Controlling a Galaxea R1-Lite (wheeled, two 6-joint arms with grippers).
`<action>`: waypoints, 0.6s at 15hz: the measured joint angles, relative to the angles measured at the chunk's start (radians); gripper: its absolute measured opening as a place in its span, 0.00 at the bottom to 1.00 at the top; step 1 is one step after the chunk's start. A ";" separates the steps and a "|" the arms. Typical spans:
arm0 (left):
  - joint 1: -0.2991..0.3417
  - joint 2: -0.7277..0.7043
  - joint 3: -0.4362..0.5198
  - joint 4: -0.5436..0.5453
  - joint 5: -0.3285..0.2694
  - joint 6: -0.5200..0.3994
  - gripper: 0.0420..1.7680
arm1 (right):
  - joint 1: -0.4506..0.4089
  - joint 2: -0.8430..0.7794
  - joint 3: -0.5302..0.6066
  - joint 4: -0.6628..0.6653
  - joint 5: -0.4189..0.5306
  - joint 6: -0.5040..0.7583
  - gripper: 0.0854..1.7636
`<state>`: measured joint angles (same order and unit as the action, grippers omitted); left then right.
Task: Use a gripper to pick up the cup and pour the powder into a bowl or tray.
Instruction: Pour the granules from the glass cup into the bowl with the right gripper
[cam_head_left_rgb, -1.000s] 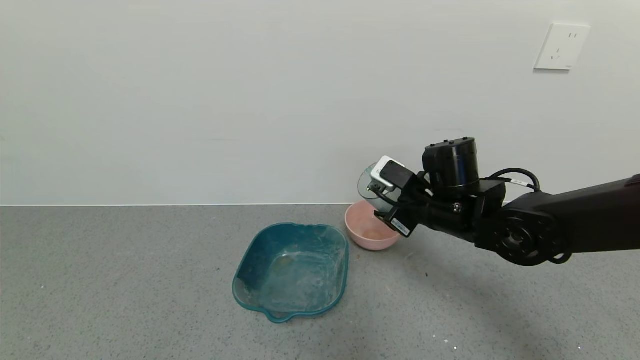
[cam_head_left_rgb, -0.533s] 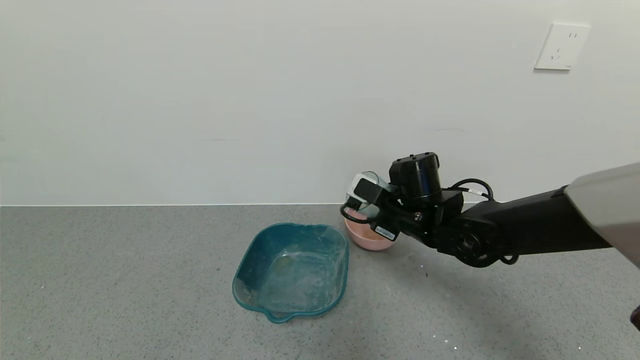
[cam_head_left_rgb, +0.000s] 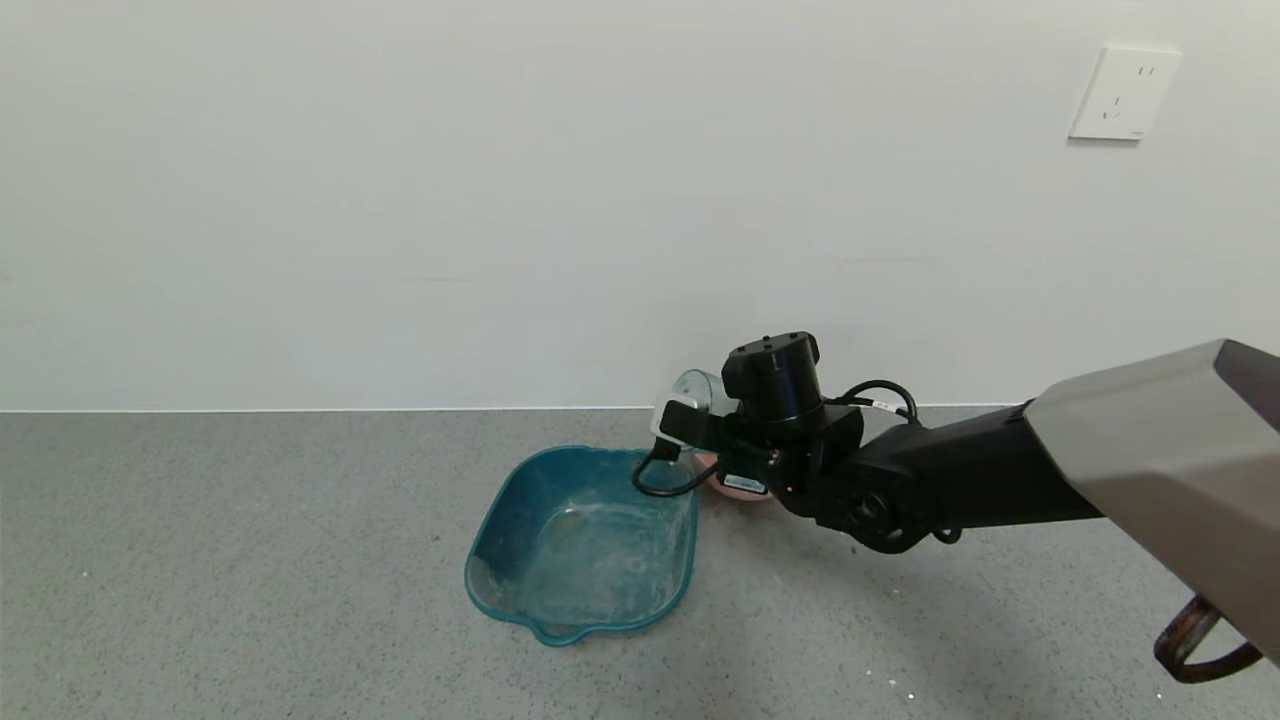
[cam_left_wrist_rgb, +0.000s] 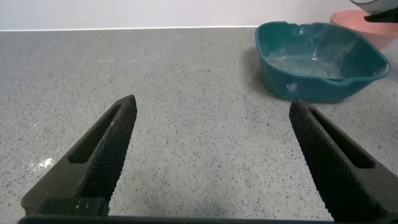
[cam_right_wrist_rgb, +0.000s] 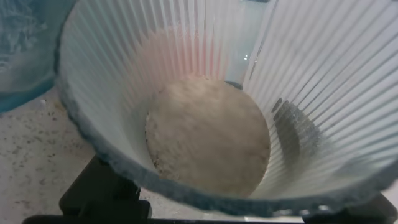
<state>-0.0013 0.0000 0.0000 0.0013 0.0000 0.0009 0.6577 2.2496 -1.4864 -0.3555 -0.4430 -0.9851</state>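
You have a grey speckled surface (cam_head_left_rgb: 250, 560) that meets the white wall at its far edge. The teal tray (cam_head_left_rgb: 500, 560) sits near its middle. At the tray's 2 o'clock, close by, rests a pink bowl (cam_head_left_rgb: 735, 494).

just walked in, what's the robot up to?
The right gripper holds the ribbed cup by the far right corner of the teal tray, with the pink bowl just behind. The powder sits in the cup's bottom; nothing is pouring yet. The left gripper hangs open over the counter, away from the work.
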 joint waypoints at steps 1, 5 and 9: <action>0.000 0.000 0.000 -0.001 0.000 0.001 1.00 | 0.001 0.003 -0.003 -0.002 0.000 -0.038 0.75; 0.000 0.000 0.000 0.000 0.000 0.000 1.00 | 0.008 0.006 -0.035 0.006 0.001 -0.174 0.75; 0.000 0.000 0.000 0.000 0.000 0.000 1.00 | 0.028 0.007 -0.040 0.010 0.002 -0.285 0.75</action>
<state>-0.0017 0.0000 0.0000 0.0013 0.0000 0.0004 0.6853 2.2568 -1.5264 -0.3453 -0.4406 -1.2704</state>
